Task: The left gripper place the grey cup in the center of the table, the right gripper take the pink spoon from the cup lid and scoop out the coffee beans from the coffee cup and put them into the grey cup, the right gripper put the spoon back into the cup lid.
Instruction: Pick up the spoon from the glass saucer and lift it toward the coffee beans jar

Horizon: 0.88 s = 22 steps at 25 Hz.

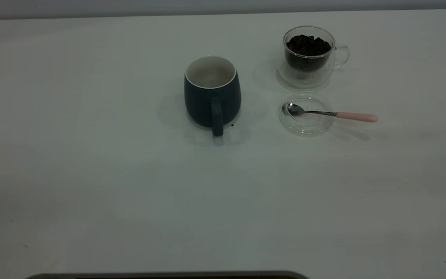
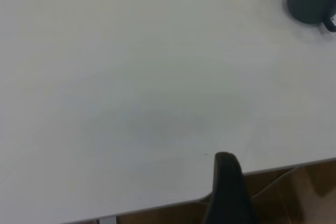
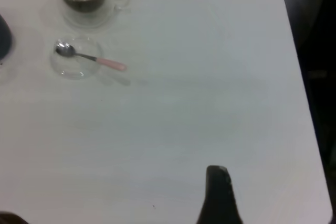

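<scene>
The grey cup [image 1: 212, 93] stands upright near the middle of the table [image 1: 91, 174], its handle pointing to six o'clock in the outside view. At about three o'clock from it lies the cup lid [image 1: 306, 113], with the bowl of the pink spoon [image 1: 331, 114] resting in it and the pink handle sticking out past the rim toward three o'clock. At twelve o'clock from the lid, just beside it, stands the coffee cup [image 1: 310, 56], holding the coffee beans [image 1: 308, 45]. Neither arm shows in the outside view. Each wrist view shows only one dark fingertip, left gripper [image 2: 227, 190] and right gripper [image 3: 218, 195], over the table well apart from the cups; how wide either stands I cannot tell.
</scene>
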Motion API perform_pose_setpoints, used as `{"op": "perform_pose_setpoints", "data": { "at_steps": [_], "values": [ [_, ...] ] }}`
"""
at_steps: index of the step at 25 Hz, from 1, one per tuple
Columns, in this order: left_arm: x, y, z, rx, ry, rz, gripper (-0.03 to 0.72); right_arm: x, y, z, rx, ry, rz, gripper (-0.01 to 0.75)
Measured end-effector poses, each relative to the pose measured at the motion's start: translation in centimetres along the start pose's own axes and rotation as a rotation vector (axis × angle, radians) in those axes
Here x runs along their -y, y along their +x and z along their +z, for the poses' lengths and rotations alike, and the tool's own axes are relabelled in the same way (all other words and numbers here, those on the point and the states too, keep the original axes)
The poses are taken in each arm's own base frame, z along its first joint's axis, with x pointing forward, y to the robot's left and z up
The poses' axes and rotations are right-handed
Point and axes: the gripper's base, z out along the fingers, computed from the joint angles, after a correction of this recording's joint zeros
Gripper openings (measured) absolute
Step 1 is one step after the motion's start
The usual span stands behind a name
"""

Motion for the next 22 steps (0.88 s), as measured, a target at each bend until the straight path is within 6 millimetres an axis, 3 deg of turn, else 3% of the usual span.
{"op": "perform_pose_setpoints", "data": {
  "at_steps": [2,6,9,13,16,19,22],
  "values": [
    [0.0,0.0,0.0,0.0,0.0,0.0,0.565,0.0,-1.0,0.2,-0.041,0.006,0.019,0.591],
    [0.0,0.0,0.0,0.0,0.001,0.0,0.565,-0.1,-5.3,1.6,-0.154,0.008,0.076,0.599],
    [0.0,0.0,0.0,0.0,0.001,0.0,0.565,-0.3,-9.0,4.1,-0.277,-0.003,0.089,0.599],
    [0.0,0.0,0.0,0.0,0.001,0.0,0.565,-1.0,-13.1,9.1,-0.432,-0.047,0.093,0.599],
    [0.0,0.0,0.0,0.0,0.001,0.0,0.565,-1.9,-15.0,14.2,-0.485,-0.119,0.072,0.617],
    [0.0,0.0,0.0,0.0,0.001,0.0,0.565,-2.7,-15.5,18.9,-0.518,-0.187,0.094,0.666],
    [0.0,0.0,0.0,0.0,0.001,0.0,0.565,-3.3,-14.6,23.0,-0.566,-0.218,0.146,0.699]
  ]
}}
